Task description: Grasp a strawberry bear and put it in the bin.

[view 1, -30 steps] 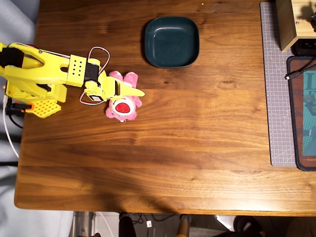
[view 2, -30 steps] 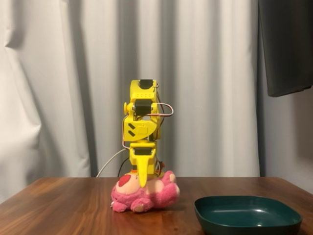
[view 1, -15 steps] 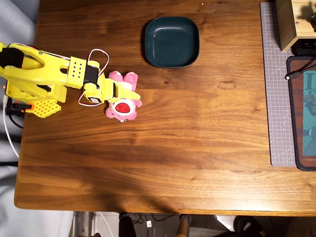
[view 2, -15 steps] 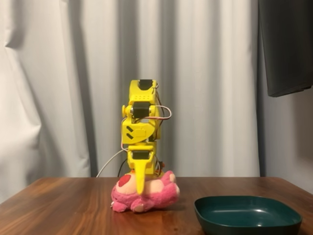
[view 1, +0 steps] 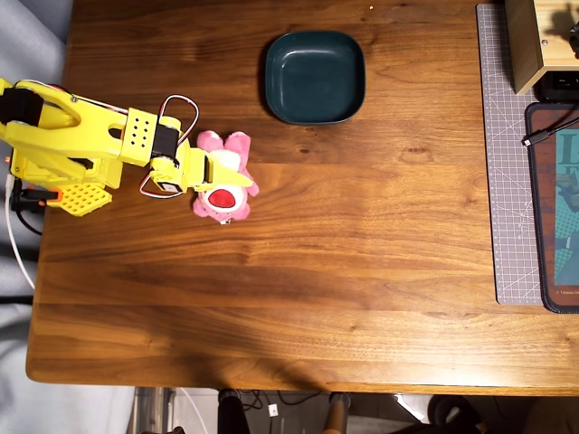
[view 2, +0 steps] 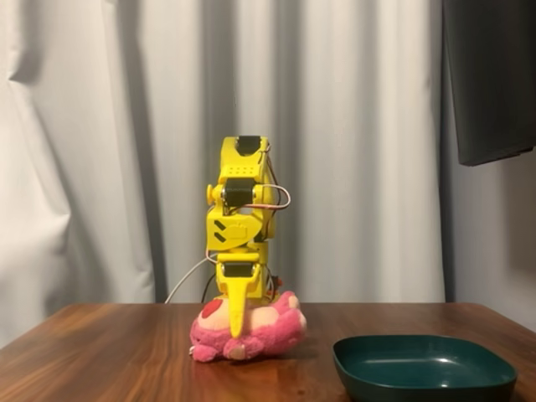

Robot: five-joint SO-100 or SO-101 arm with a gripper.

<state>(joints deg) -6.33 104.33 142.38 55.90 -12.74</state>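
The yellow arm's hand presses down over the bear, fingers straddling the plush; whether they grip it cannot be told. The bear lies on the counter, at seven o'clock from the empty bin.

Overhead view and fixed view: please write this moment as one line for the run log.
phase: grasping | end effector: lowered onto pink bear, grip state unclear | bear: lying on table | green dish: empty, apart from bear
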